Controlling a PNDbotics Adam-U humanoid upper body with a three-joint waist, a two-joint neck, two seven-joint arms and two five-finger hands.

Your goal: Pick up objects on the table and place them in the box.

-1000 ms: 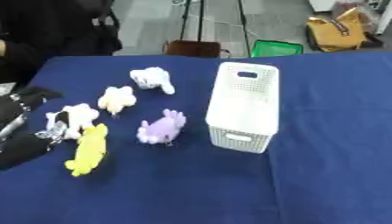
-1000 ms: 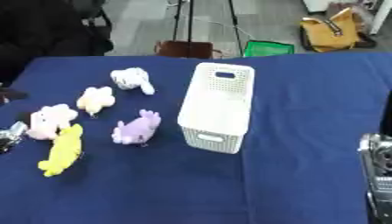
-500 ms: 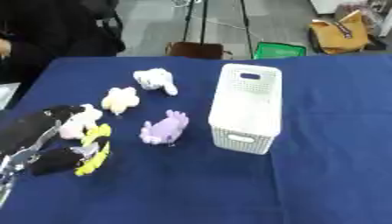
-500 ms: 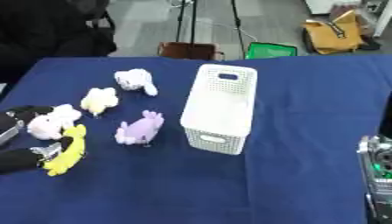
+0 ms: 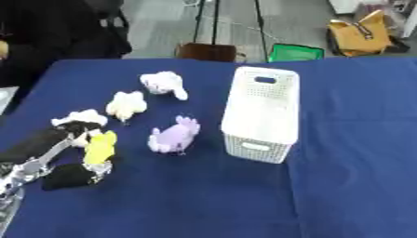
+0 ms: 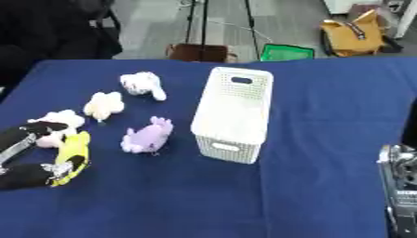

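A tall white perforated box (image 5: 260, 114) stands upright mid-table. To its left lie a purple plush (image 5: 173, 136), a cream plush (image 5: 126, 105), a white plush (image 5: 163, 82), a white-and-pink plush (image 5: 79, 118) and a yellow plush (image 5: 100, 146). My left hand (image 5: 41, 142) comes in from the lower left, open. Its fingers lie along the yellow plush's upper left and its thumb (image 5: 69, 175) sits at the toy's near end. My right hand (image 6: 400, 186) shows at the lower right edge, far from the toys.
A dark blue cloth covers the table (image 5: 350, 176). Beyond the far edge are a green crate (image 5: 295, 52), a yellow bag (image 5: 362, 35), a tripod and a seated person in black at the far left.
My left hand has shifted in from the left, so its fingers and thumb now bracket the yellow plush. The view is nearly unchanged. The toys and box stay put.
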